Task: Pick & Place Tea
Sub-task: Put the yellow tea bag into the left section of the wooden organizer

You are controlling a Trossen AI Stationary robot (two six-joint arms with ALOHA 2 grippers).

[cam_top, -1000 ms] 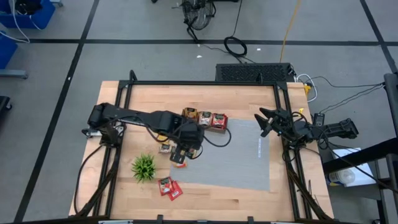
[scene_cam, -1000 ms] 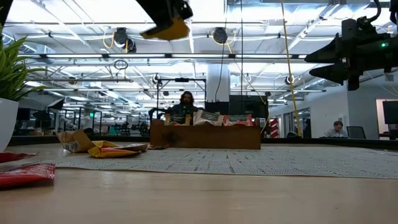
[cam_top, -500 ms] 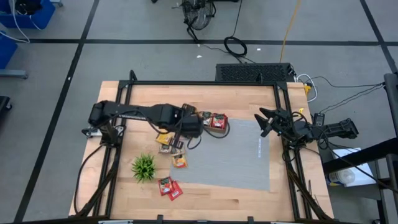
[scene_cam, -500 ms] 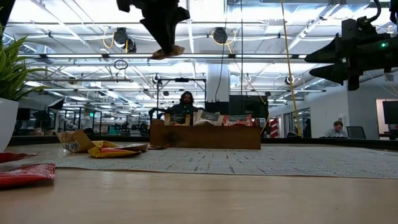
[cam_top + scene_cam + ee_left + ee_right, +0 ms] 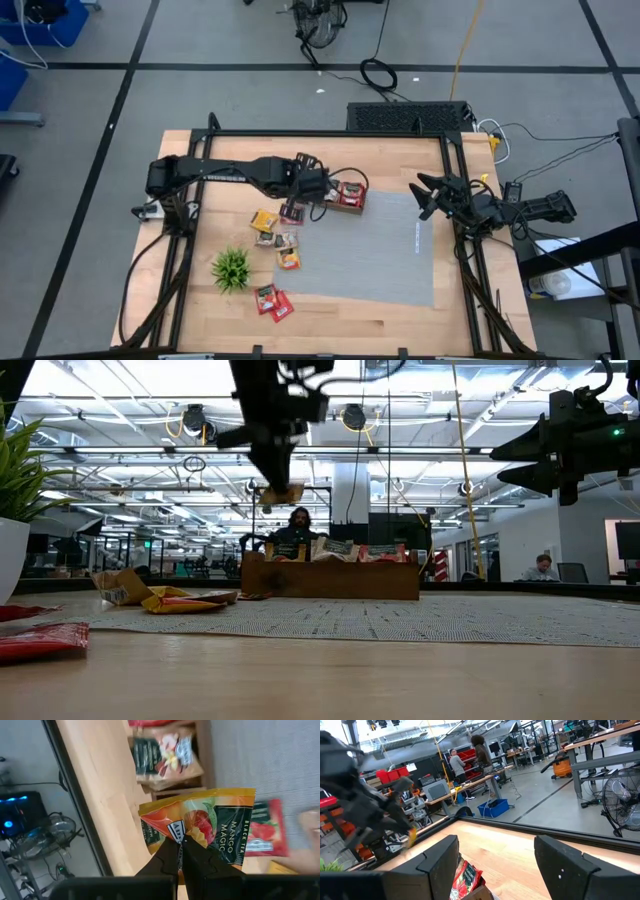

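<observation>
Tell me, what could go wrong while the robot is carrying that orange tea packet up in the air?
The left gripper pinches the orange packet only by one edge, so it might slip and fall before it reaches the wooden tray.

The tray already holds several packets, so this one could land on top and slide off.

The right gripper waits open at the table's right side, too far away to help.

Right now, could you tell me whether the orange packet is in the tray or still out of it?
Out. The left gripper is shut on the orange packet, which hangs above the tray.
</observation>
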